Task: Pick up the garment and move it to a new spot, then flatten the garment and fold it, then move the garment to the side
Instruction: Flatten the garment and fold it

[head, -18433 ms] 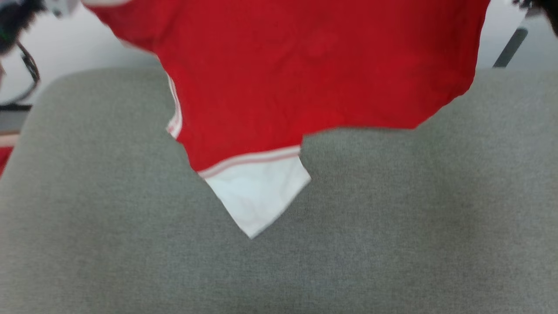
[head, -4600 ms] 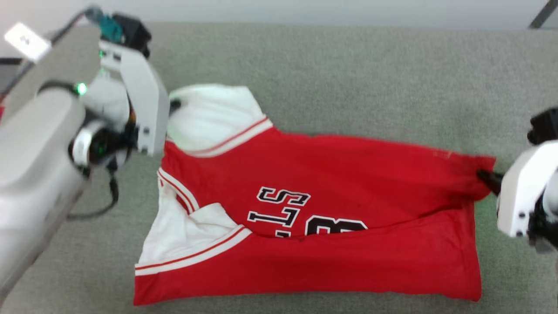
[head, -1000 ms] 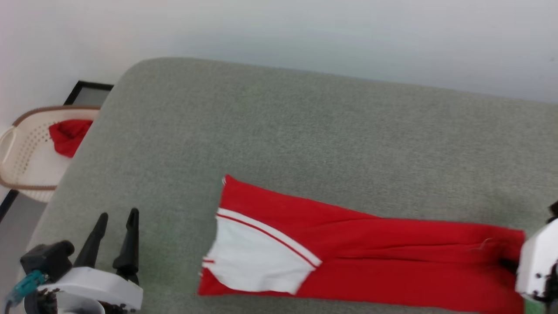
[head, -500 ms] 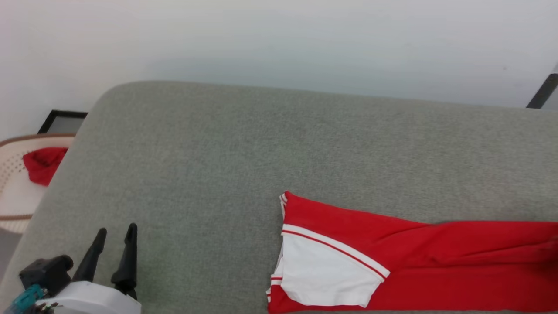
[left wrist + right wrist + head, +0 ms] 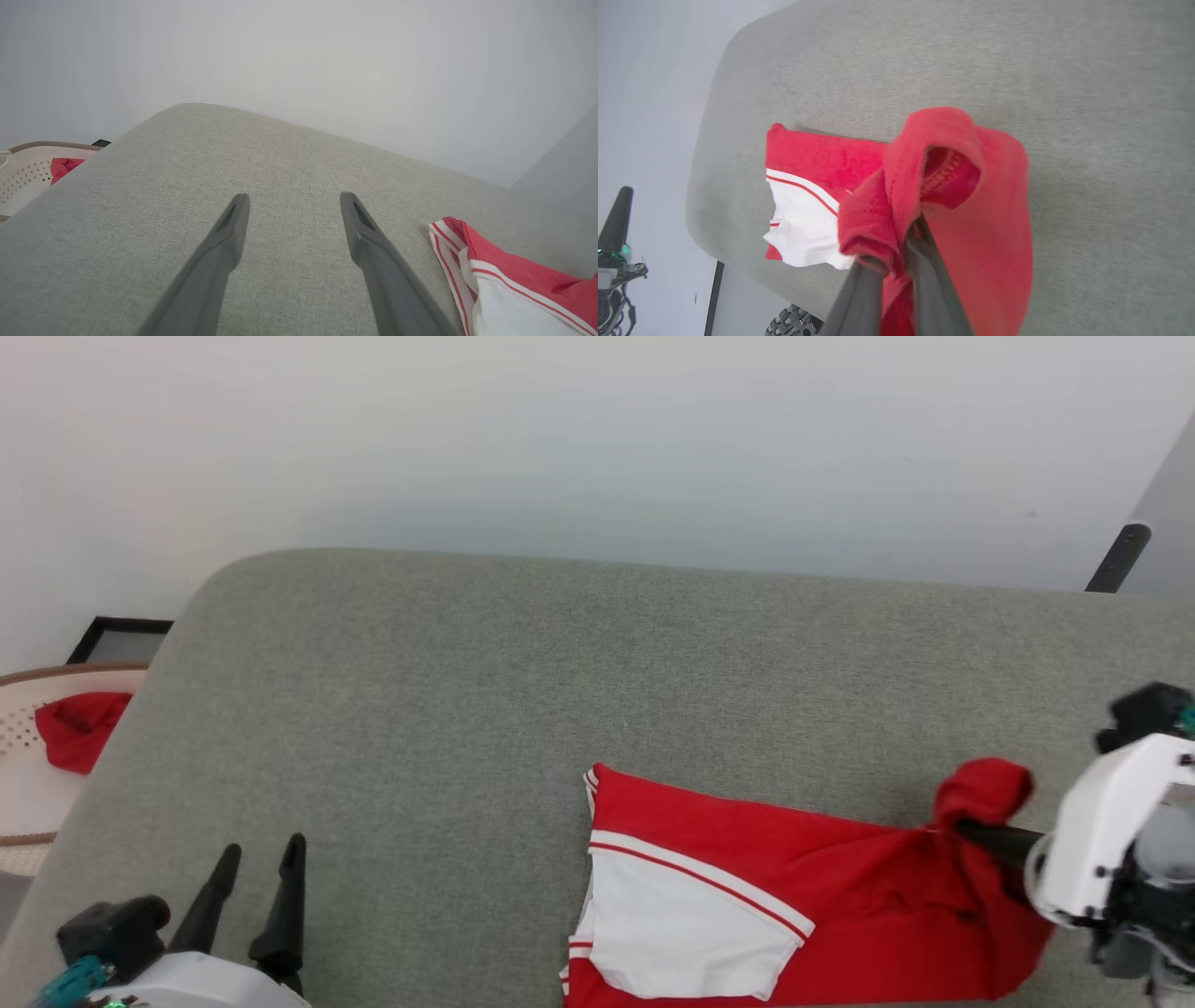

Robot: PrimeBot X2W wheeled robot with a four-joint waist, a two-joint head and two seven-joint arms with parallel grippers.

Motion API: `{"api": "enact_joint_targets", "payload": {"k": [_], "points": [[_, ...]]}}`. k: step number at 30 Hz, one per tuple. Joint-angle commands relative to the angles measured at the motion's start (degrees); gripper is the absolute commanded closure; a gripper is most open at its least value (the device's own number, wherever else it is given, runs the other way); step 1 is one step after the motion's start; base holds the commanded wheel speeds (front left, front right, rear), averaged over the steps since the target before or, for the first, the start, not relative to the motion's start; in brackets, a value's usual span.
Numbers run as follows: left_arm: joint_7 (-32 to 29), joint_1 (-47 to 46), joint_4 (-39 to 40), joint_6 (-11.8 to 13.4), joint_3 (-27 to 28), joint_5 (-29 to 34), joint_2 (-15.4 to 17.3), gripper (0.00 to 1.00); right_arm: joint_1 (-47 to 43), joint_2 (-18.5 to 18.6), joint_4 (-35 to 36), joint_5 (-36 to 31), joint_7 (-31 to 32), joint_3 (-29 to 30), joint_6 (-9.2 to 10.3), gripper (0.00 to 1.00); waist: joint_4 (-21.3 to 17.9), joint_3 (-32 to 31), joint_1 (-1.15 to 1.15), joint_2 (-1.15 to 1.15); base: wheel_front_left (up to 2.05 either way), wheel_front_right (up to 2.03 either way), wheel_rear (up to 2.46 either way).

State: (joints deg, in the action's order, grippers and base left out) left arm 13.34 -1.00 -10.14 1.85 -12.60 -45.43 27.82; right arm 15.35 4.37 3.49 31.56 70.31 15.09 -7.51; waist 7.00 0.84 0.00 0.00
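Head view puts the folded shirt (image 5: pixel 794 905) near right on the grey cushion (image 5: pixel 448 691), its right end bunched in your clenched right gripper (image 5: pixel 966 831); your left gripper (image 5: pixel 263 851) hangs spread, empty. You look mid-fold: bring the right end over to the left, then release.

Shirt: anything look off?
The right end of the shirt is bunched into a lump, pinched in the shut jaws of the right gripper; the sleeve end lies flat on the cushion, so the fold looks uneven.

Garment (image 5: pixel 747 831) red, sleeve (image 5: pixel 672 933) white, trim (image 5: pixel 700 884) red-white striped — surface (image 5: pixel 420 691) grey; left tool (image 5: pixel 263 843) black.
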Motion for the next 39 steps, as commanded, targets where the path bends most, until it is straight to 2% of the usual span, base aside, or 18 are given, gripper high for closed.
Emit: {"api": "enact_joint_targets", "payload": {"k": [1, 4, 8, 22, 27, 28, 29, 30, 31, 39], "points": [[0.0, 0.1, 0.1, 0.2, -0.2, 0.1, -0.1, 0.0, -0.7, -0.6, 0.8, 0.8, 0.1, -1.3, 0.04, 1.0, 0.3, 0.0, 0.0, 0.0, 0.0, 0.0, 0.0], [0.0, -0.8, 0.0, 0.0, -0.9, 0.6, -0.4, 0.0, -0.7, -1.4, 1.6, 1.8, -0.6, -5.0, 0.04, 1.0, 1.3, 0.2, 0.0, 0.0, 0.0, 0.0, 0.0], [0.2, -1.8, -0.6, -0.5, -1.6, 0.8, -1.3, 0.0, 0.3, -1.6, -1.0, 5.6, -5.5, -10.3, 0.04, 1.0, 2.9, 0.7, 0.0, 0.0, 0.0, 0.0, 0.0], [0.8, -7.5, -4.8, -3.0, -4.7, 1.9, -5.2, 0.0, 7.0, -1.5, -19.6, 7.4, -23.4, -26.3, 0.03, 1.0, 8.7, 3.0, 0.0, 0.0, 0.0, 0.0, 0.0], [1.0, -9.1, -6.7, -3.6, -5.3, 2.1, -6.3, 0.0, 9.7, -1.5, -26.2, 6.7, -27.7, -32.7, 0.03, 0.98, 9.9, 3.3, 0.0, 0.0, 0.0, 0.0, 0.0], [1.1, -9.3, -7.0, -3.9, -5.4, 2.1, -6.5, 0.0, 10.4, -1.5, -27.1, 6.2, -28.4, -33.8, 0.03, 0.8, 10.1, 3.2, 0.0, 0.0, 0.0, 0.0, 0.0], [1.1, -9.5, -7.3, -4.0, -5.4, 2.1, -6.6, 0.0, 11.2, -1.6, -27.8, 4.8, -29.0, -35.3, 0.03, 0.55, 10.2, 3.2, 0.0, 0.0, 0.0, 0.0, 0.0], [1.2, -9.6, -7.7, -4.0, -5.4, 2.1, -6.7, 0.0, 11.8, -1.6, -28.4, 3.9, -29.5, -36.4, 0.03, 0.04, 10.2, 3.2, 0.0, 0.0, 0.0, 0.0, 0.0], [1.2, -9.7, -8.0, -4.2, -5.3, 2.1, -6.7, 0.0, 12.1, -1.5, -29.0, 3.8, -29.9, -37.2, 0.03, 0.0, 10.2, 3.1, 0.0, 0.0, 0.0, 0.0, 0.0], [1.5, -8.4, -9.3, -4.4, -4.1, 2.1, -6.1, 0.0, 14.8, -1.5, -27.3, 3.5, -30.1, -42.3, 0.03, 0.0, 8.6, 2.1, 0.0, 0.0, 0.0, 0.0, 0.0]]}}
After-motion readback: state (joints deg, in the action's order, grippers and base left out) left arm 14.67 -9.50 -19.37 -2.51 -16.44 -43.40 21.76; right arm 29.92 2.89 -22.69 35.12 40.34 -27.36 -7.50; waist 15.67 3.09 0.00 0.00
